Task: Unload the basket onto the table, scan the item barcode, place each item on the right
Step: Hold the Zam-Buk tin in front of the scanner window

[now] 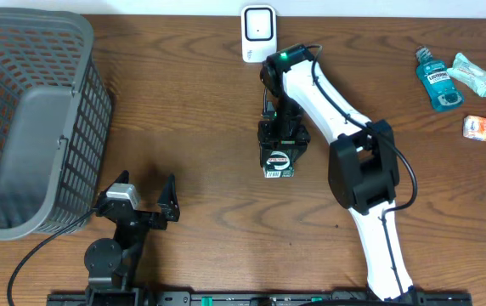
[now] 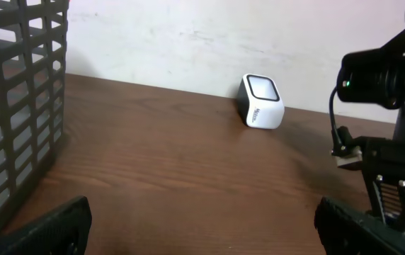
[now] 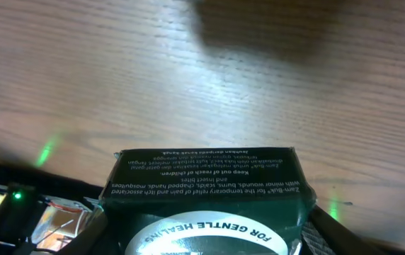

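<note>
The item is a dark green box (image 1: 278, 163) with white print and a white ring on its face. My right gripper (image 1: 281, 141) is shut on it from both sides, holding it low over the table's middle. In the right wrist view the box (image 3: 206, 188) fills the lower frame between my fingers (image 3: 333, 232). The white scanner (image 1: 258, 34) stands at the table's far edge, beyond the box, and also shows in the left wrist view (image 2: 261, 101). My left gripper (image 1: 145, 204) rests near the front left, open and empty, with its fingertips (image 2: 61, 225) wide apart.
A grey mesh basket (image 1: 31, 119) fills the left side, close to my left gripper. At the far right lie a blue mouthwash bottle (image 1: 438, 78), a pale green packet (image 1: 474, 72) and a small orange box (image 1: 481, 127). The right arm (image 2: 394, 142) stands at the right edge of the left wrist view.
</note>
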You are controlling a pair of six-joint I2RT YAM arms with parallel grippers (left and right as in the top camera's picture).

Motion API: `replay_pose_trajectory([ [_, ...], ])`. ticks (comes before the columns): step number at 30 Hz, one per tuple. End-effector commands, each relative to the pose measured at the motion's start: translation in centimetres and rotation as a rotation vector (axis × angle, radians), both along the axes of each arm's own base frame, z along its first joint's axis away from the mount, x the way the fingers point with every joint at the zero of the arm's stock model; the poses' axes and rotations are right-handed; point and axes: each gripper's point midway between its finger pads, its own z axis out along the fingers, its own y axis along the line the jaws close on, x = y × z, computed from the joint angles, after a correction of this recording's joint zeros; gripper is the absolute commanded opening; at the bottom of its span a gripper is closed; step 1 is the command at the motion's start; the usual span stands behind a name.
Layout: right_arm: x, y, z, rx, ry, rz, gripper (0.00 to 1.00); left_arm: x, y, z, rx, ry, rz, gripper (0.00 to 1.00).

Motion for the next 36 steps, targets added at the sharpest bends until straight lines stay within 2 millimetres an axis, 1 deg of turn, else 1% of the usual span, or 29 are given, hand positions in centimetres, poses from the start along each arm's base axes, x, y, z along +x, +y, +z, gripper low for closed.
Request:
replay_pose_trajectory([
  [1, 0.8, -0.5, 5.3, 0.038, -0.166, 0.037, 0.38, -0.1, -0.1, -1.5, 0.009, 0.040, -0.009, 0.98],
  [3, 2.1, -1.6, 6.2, -0.024, -0.267, 0.029, 0.37, -0.1, -0.1, -1.5, 0.009, 0.040, -0.009, 0.98],
  [5, 4.5, -2.2, 6.8, -0.079, -0.400, -0.017, 0.36, -0.1, -0.1, -1.5, 0.009, 0.040, -0.009, 0.98],
  [6, 6.2, -2.2, 7.0, -0.095, -0.480, -0.046, 0.36, -0.1, -0.1, -1.5, 0.009, 0.040, -0.009, 0.98],
  [8, 9.6, -1.6, 7.3, -0.090, -0.629, -0.074, 0.37, -0.1, -0.1, -1.5, 0.009, 0.040, -0.009, 0.98],
  [9, 12.0, -1.0, 7.6, -0.078, -0.729, -0.087, 0.38, -0.1, -0.1, -1.5, 0.009, 0.040, -0.009, 0.98],
  [12, 17.3, 0.1, 8.5, -0.062, -0.948, -0.122, 0.43, -0.1, -0.1, -1.5, 0.009, 0.040, -0.009, 0.98],
  [13, 18.8, 0.2, 9.0, -0.060, -1.013, -0.137, 0.42, -0.1, -0.1, -1.5, 0.009, 0.040, -0.009, 0.98],
  [15, 21.5, 0.6, 10.0, -0.059, -1.135, -0.167, 0.34, -0.1, -0.1, -1.5, 0.009, 0.040, -0.009, 0.98],
  [16, 23.3, 0.9, 10.7, -0.053, -1.212, -0.173, 0.33, -0.1, -0.1, -1.5, 0.009, 0.040, -0.009, 0.98],
  [17, 24.4, 1.1, 11.0, -0.049, -1.265, -0.176, 0.33, -0.1, -0.1, -1.5, 0.009, 0.040, -0.009, 0.98],
  [18, 25.1, 1.3, 11.1, -0.045, -1.295, -0.175, 0.34, -0.1, -0.1, -1.5, 0.009, 0.040, -0.009, 0.98],
  [20, 27.2, 2.0, 11.1, -0.034, -1.379, -0.158, 0.37, -0.1, -0.1, -1.5, 0.009, 0.040, -0.009, 0.98],
  [21, 28.1, 2.3, 10.9, -0.029, -1.414, -0.142, 0.40, -0.1, -0.1, -1.5, 0.009, 0.040, -0.009, 0.98],
  [22, 29.0, 2.7, 10.7, -0.023, -1.455, -0.119, 0.46, -0.1, -0.1, -1.5, 0.009, 0.040, -0.009, 0.98],
  [24, 30.7, 3.4, 10.2, -0.013, -1.531, -0.073, 0.51, -0.1, -0.1, -1.5, 0.009, 0.040, -0.009, 0.98],
  [28, 33.9, 4.4, 9.0, -0.015, -1.695, 0.035, 0.49, -0.1, -0.1, -1.5, 0.009, 0.040, -0.009, 0.98],
  [31, 35.1, 4.8, 8.1, -0.028, -1.766, 0.092, 0.47, -0.1, -0.1, -1.5, 0.009, 0.040, -0.009, 0.98],
  [33, 35.4, 4.9, 7.7, -0.036, -1.783, 0.118, 0.45, -0.1, -0.1, -1.5, 0.009, 0.040, -0.009, 0.98],
  [36, 35.4, 4.7, 7.6, -0.049, -1.785, 0.114, 0.43, -0.1, -0.1, -1.5, 0.009, 0.040, -0.009, 0.98],
])
